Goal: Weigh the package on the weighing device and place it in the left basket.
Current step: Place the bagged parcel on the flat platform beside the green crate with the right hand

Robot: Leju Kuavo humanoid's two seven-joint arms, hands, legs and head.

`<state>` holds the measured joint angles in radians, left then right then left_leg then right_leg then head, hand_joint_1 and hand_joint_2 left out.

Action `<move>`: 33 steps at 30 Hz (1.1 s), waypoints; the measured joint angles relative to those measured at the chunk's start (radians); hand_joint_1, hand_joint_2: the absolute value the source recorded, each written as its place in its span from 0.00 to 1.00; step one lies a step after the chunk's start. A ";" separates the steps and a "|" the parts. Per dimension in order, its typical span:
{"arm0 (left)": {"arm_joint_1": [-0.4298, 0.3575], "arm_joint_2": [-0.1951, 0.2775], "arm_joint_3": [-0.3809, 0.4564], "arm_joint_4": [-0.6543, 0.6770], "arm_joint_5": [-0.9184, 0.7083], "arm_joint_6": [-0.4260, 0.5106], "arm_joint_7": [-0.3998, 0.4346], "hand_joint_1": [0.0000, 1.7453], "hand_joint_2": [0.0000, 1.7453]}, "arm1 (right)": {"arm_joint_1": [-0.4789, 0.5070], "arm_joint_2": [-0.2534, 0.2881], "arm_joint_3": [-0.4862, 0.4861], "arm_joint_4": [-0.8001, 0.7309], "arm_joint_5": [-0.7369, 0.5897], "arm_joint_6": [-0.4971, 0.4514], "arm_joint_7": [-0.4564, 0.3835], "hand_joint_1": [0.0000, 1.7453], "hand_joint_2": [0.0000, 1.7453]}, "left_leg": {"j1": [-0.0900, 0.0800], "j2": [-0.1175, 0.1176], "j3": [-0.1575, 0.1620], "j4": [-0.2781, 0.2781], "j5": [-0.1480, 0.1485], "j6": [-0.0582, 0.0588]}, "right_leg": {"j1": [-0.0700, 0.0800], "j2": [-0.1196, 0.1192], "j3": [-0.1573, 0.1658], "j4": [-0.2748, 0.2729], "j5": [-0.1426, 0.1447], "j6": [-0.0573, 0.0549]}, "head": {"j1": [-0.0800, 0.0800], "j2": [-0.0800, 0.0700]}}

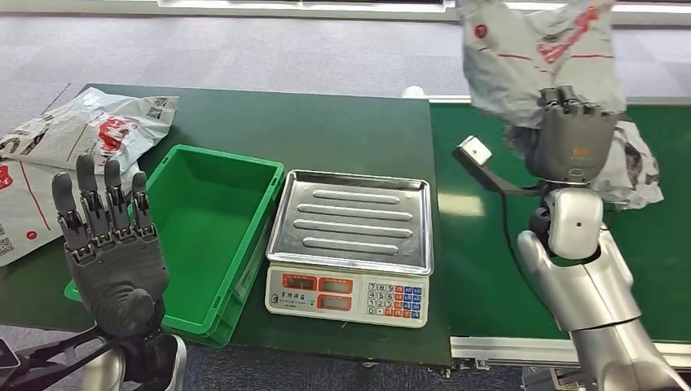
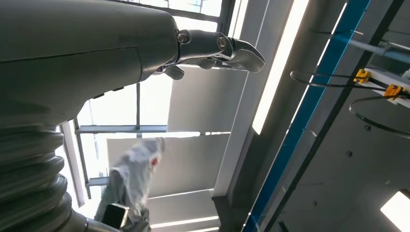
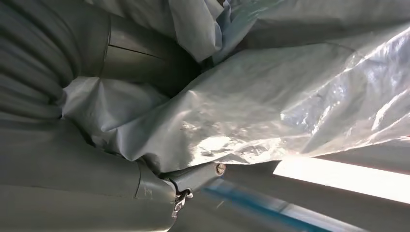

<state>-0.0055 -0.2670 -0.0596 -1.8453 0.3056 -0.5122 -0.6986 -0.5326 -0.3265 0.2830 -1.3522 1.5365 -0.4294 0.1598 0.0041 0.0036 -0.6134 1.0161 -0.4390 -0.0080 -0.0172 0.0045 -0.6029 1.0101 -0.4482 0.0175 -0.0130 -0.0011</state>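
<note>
My right hand (image 1: 570, 138) grips a grey plastic mailer package (image 1: 530, 57) with red print and holds it up high over the green conveyor belt (image 1: 652, 269), right of the scale. In the right wrist view the crumpled package (image 3: 270, 106) is pressed against the hand (image 3: 72, 159). The weighing scale (image 1: 350, 244) has a bare steel tray and sits at the table's right edge. The green basket (image 1: 204, 228) stands left of the scale with nothing in it. My left hand (image 1: 110, 244) is raised, fingers straight up and apart, at the basket's near left corner, holding nothing. The left wrist view shows the left hand (image 2: 72, 53) with the package (image 2: 133, 179) beyond it.
Other grey mailer packages (image 1: 65, 155) lie on the dark green table (image 1: 326, 130) left of the basket. Another crumpled package (image 1: 640, 171) lies on the belt behind my right hand. A white camera block (image 1: 475, 151) juts from the right wrist.
</note>
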 joint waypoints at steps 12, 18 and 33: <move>-0.017 0.000 0.001 0.028 -0.012 -0.016 0.000 0.00 1.00 | 0.042 0.238 0.108 0.123 -0.188 0.213 -0.255 1.00 1.00 | 0.002 -0.004 -0.001 0.000 0.001 -0.002 | 0.002 -0.003 0.000 0.000 -0.001 -0.001 | 0.000 0.000; -0.017 0.000 0.002 0.036 -0.011 -0.008 0.000 0.00 1.00 | 0.050 0.261 0.172 0.213 -0.240 0.217 -0.283 1.00 1.00 | 0.002 -0.004 -0.001 0.000 0.000 -0.002 | 0.002 -0.003 0.000 0.000 -0.001 -0.001 | 0.000 0.000; -0.017 0.000 0.002 0.037 -0.014 0.002 -0.001 0.00 1.00 | 0.068 0.269 0.223 0.299 -0.326 0.215 -0.346 1.00 1.00 | 0.002 -0.004 -0.001 0.000 0.000 -0.002 | 0.002 -0.002 0.000 0.000 -0.001 -0.001 | 0.000 0.000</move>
<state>-0.0226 -0.2670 -0.0580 -1.8087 0.2918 -0.5102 -0.6992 -0.4647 -0.0572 0.5056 -1.0530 1.2104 -0.2141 -0.1861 0.0063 0.0001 -0.6147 1.0162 -0.4386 -0.0100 -0.0154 0.0021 -0.6031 1.0101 -0.4492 0.0161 -0.0130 -0.0011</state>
